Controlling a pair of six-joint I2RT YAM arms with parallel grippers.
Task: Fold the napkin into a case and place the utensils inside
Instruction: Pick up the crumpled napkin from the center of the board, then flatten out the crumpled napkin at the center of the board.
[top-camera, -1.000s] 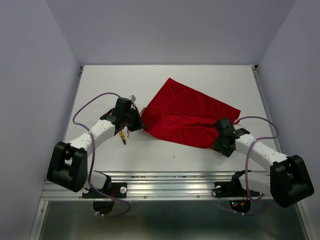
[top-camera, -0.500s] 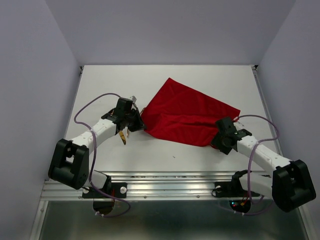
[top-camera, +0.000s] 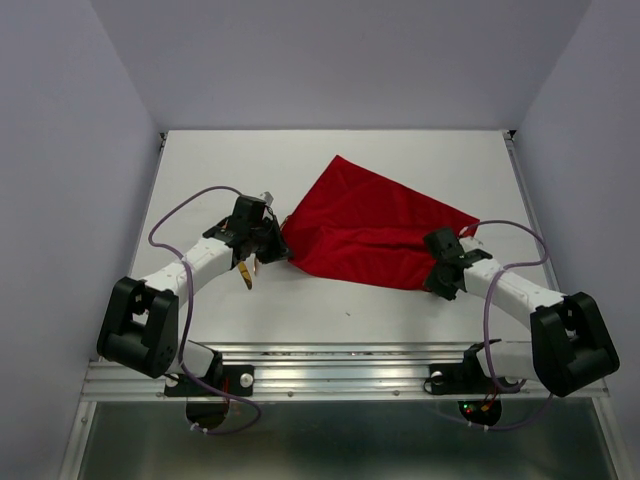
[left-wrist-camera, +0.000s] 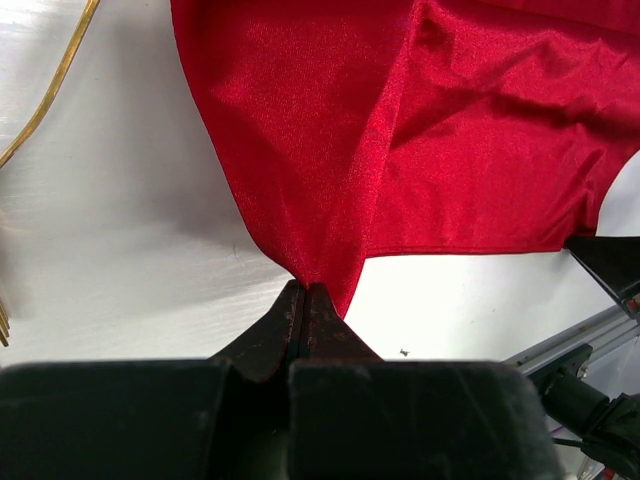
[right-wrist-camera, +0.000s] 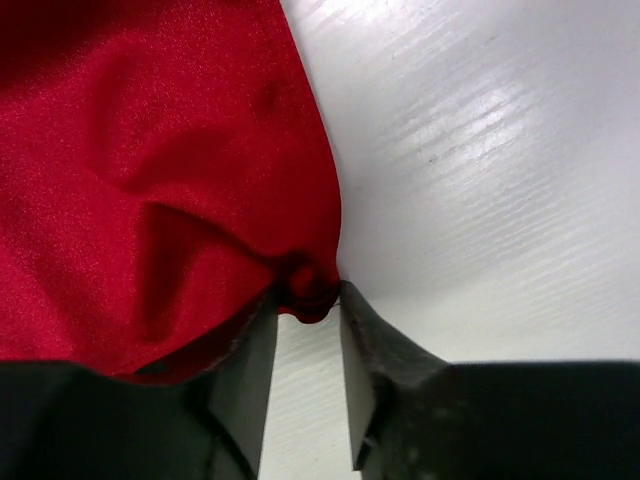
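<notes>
The red napkin (top-camera: 370, 225) lies spread and creased on the white table (top-camera: 330, 160). My left gripper (top-camera: 278, 245) is shut on its left corner, with the cloth (left-wrist-camera: 400, 130) fanning away from the tips (left-wrist-camera: 303, 290). My right gripper (top-camera: 438, 268) is at the near right corner. Its fingers stand apart, and a bunched bit of napkin (right-wrist-camera: 130, 150) sits between the tips (right-wrist-camera: 305, 300). The utensils (top-camera: 246, 272) lie on the table just near of the left gripper. The gold fork (left-wrist-camera: 55, 90) shows at the upper left of the left wrist view. No case is formed.
A metal rail (top-camera: 340, 375) runs along the table's near edge, with both arm bases on it. Grey walls close in the left, right and back sides. Purple cables loop beside each arm.
My right arm has moved left and forward to the napkin's near right corner, and its jaws have narrowed around the cloth. The left arm and the utensils have not moved.
</notes>
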